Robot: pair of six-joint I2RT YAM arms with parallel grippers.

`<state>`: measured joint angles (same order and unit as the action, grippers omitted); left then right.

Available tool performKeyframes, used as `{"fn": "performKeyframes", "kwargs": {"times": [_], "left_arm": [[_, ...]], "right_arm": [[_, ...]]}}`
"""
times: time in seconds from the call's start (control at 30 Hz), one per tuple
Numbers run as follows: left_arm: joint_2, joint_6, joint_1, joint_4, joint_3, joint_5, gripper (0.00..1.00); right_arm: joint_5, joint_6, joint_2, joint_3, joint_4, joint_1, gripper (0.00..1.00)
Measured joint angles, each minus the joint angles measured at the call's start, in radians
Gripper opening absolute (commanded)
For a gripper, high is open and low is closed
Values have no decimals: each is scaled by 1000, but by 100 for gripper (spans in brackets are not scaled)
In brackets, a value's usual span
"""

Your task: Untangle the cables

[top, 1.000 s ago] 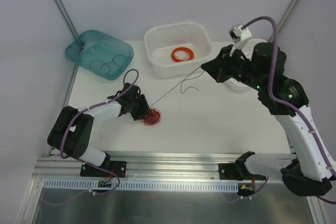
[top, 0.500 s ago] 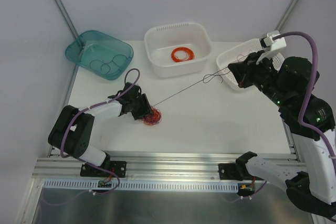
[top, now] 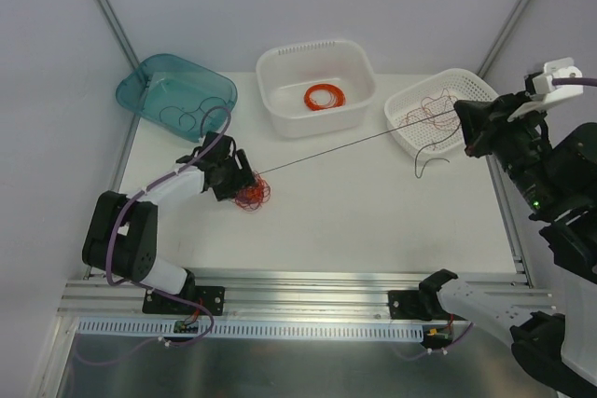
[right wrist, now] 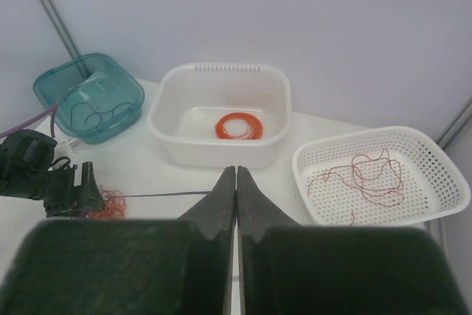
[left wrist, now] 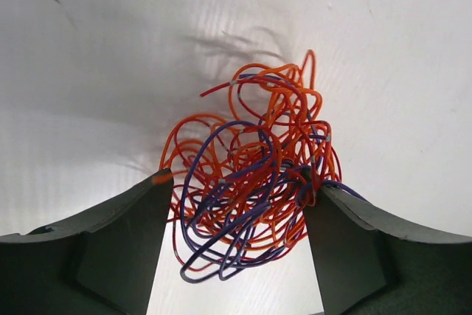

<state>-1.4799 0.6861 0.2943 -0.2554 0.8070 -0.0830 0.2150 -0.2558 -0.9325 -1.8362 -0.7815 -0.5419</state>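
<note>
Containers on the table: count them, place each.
3: teal bin at the far left corner, white tub far centre, perforated white basket far right. None appears hidden.

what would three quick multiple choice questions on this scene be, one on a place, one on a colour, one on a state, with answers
1. Where does the orange ring coil lie?
A. in the teal tub
B. in the solid white tub
C. in the perforated basket

2. What colour are the loose strands in the perforated basket?
A. red
B. green
C. white

3. How is the dark strand between the tangle and the right gripper?
A. slack in a heap on the table
C. stretched taut
B. cut in two

Answers:
1 B: the orange ring coil sits on the floor of the solid white tub.
2 A: the red strands squiggle across the perforated basket.
3 C: the dark strand runs as a straight line from the tangle to the shut right gripper.
</note>
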Motion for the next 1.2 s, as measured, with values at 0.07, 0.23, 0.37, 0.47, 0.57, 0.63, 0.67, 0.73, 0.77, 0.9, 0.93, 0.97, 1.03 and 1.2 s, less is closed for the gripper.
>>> {"fn": "performKeyframes", "kwargs": {"times": [0.07, 0.23, 0.37, 0.47, 0.57, 0.63, 0.67, 0.73, 0.77, 0.9, 0.93, 0.97, 1.03, 1.2], "left_arm": [[0, -19, -16, -23, 23, 33, 71], [0, -59, -85, -101, 32, 153, 81], [6, -101, -106, -145, 43, 192, 82], [34, -141, -106, -163, 55, 168, 82], [74, -178, -106, -170, 74, 104, 87], [103, -203, -106, -170, 81, 39, 88], [114, -211, -106, -170, 81, 17, 89], [142, -238, -105, -173, 81, -45, 89], [155, -257, -104, -174, 81, -72, 89], [220, -337, -90, -181, 81, -121, 88], [236, -359, -80, -182, 83, -123, 86], [247, -384, -70, -185, 89, -122, 85], [247, -430, -45, -191, 111, -120, 82], [111, -533, 34, -195, 241, -82, 77]], "right_arm": [[18, -15, 10, -8, 4, 0, 1], [119, -69, 42, -53, 97, 10, 1], [144, -79, 79, -61, 135, 10, 1], [106, -58, 92, -17, 163, 11, 1], [26, -13, 89, 99, 181, 13, 2], [-57, 39, 58, 195, 185, 13, 23], [-105, 66, 37, 251, 198, 14, 33], [-203, 120, -20, 367, 217, 14, 49], [-246, 141, -52, 432, 240, 14, 56], [-352, 231, -178, 656, 277, 5, 71], [-365, 249, -200, 698, 276, 0, 72], [-377, 262, -217, 733, 278, -9, 73], [-389, 284, -240, 776, 286, -31, 76], [-407, 324, -271, 820, 367, -72, 91]]}}
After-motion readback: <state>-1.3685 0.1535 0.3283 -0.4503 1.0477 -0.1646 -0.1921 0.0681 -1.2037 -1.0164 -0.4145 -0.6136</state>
